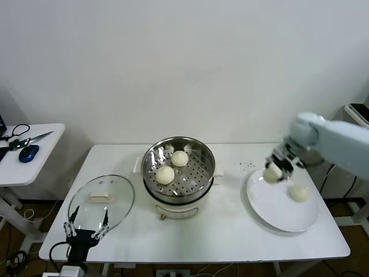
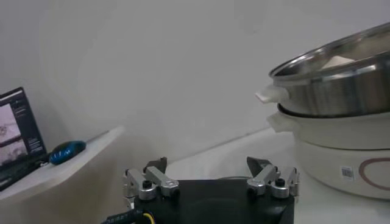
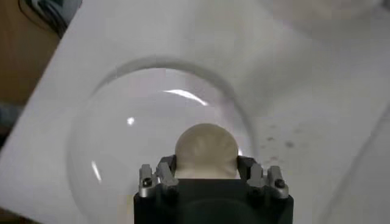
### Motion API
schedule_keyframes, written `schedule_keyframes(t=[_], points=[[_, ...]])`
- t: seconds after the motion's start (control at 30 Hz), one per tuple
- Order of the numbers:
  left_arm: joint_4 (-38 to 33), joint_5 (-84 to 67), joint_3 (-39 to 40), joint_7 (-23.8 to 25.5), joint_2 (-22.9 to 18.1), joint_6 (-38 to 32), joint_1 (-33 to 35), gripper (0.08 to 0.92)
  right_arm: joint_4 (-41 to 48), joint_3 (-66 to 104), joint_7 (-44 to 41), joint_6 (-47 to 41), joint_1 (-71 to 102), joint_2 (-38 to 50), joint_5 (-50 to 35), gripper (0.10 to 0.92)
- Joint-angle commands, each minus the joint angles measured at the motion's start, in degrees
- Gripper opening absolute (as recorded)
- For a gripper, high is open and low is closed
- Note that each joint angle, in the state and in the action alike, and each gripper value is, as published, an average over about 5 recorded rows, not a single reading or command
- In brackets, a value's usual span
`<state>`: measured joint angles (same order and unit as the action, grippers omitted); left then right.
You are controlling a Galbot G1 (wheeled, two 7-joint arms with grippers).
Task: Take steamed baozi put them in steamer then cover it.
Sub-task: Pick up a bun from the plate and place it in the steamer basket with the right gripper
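We judged the soft, light, cream-white domed dough bun (image 3: 206,150) squashable; the right gripper (image 3: 207,176) fingers pinched its sides gently above the flat white plate (image 1: 277,216). Left gripper (image 1: 86,231) fingers stood wide.

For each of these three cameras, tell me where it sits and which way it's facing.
Head view: high on the robot, facing forward and down at the table, steamer and plate; both arms show.
Left wrist view: low by the table edge, facing sideways at the steamer; left end effector open.
Right wrist view: above the plate, facing down; right end effector shut on a baozi.
Head and left wrist views share the steamer.
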<state>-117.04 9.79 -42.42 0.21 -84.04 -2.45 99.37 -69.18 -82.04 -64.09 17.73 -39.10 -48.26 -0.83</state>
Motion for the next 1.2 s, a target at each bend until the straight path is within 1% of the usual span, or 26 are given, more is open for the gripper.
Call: schedule_keyframes(t=[0.03, 0.23, 0.47, 0.7, 1.2], points=[[-0.06, -0.02, 0.10, 0.12, -0.11, 0.01, 0.20, 0.823, -0.13, -2.27, -0.86, 14.20, -13.27, -16.03, 0.48, 0.653], [0.21, -0.37, 0.13, 0.05, 0.20, -0.54, 1.07, 0.823, -2.50, 0.69, -1.79, 15.04, -9.28, -25.82, 0.71, 0.653], [0.74, -1.56, -0.37, -0.12, 1.52, -1.64, 3.09, 0.823, -3.23, 1.24, -1.82, 15.04, -3.37, -32.29, 2.15, 0.654], [1.04, -2.31, -0.51, -0.19, 1.60, -1.90, 3.38, 0.823, -2.75, 0.25, -2.03, 15.01, 2.20, -34.50, 4.16, 0.660], [2.36, -2.43, -0.14, 0.01, 1.93, -1.50, 1.88, 0.823, -2.94, -1.56, -2.66, 14.67, 6.46, -33.54, 5.24, 0.662]])
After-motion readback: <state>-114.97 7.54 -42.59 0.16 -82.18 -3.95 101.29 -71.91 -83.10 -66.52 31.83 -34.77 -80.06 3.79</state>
